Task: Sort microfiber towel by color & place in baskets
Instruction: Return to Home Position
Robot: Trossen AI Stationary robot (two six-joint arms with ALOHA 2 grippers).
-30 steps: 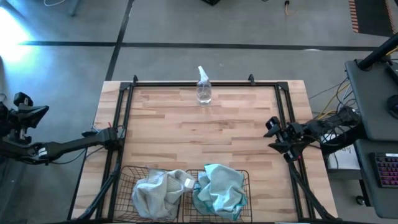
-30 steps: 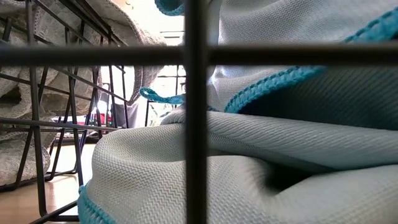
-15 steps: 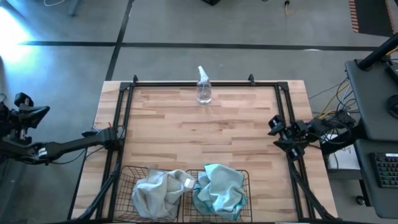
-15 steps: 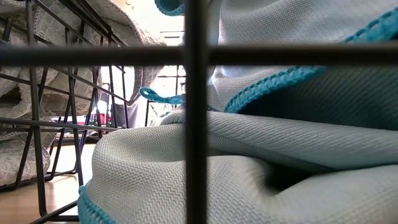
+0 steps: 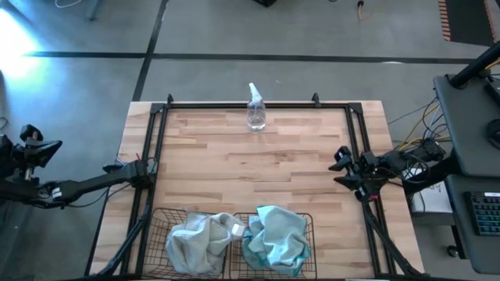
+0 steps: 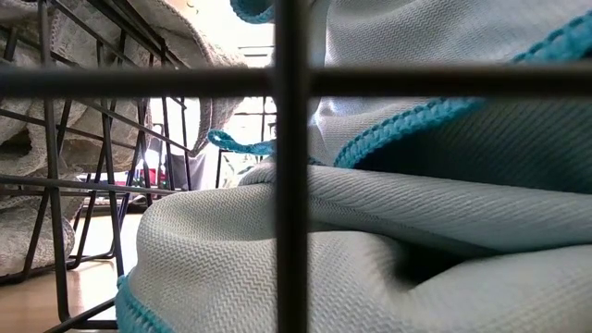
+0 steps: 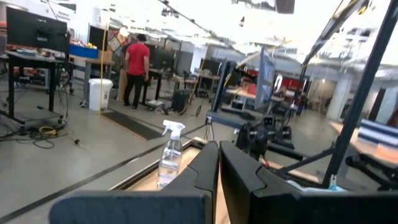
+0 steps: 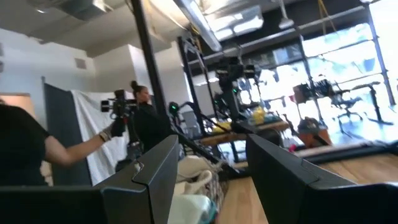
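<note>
**High view.** The table (image 5: 234, 164) carries a spray bottle (image 5: 255, 110) at its far edge and two wire baskets side by side at its near edge. The grey towel (image 5: 197, 240) lies bunched in the left basket (image 5: 158, 225), and the blue towel (image 5: 275, 237) lies in the right basket (image 5: 310, 224). No cloth shows on the bare wood. The left gripper (image 5: 34, 147) stands off the table, well beyond its left side. The right gripper (image 5: 341, 166) hangs over the right edge, just beside the frame rail.

**Low view.** Basket wire crosses the lens. Behind it the blue towel fills the picture, and the grey towel (image 6: 17, 236) shows at the left.

**Left wrist view.** The left gripper's fingers (image 7: 205, 174) are pressed together on nothing. The spray bottle and a person (image 7: 136, 61) in the room lie beyond.

**Right wrist view.** The right gripper's fingers (image 8: 155, 168) are spread apart, empty, with the filled baskets visible between them.

**Note.** Sorting appears complete and only retraction remains. It is best done by lifting the right arm clear of the frame rail before folding it back, slowly, so that neither arm nears the baskets.
</note>
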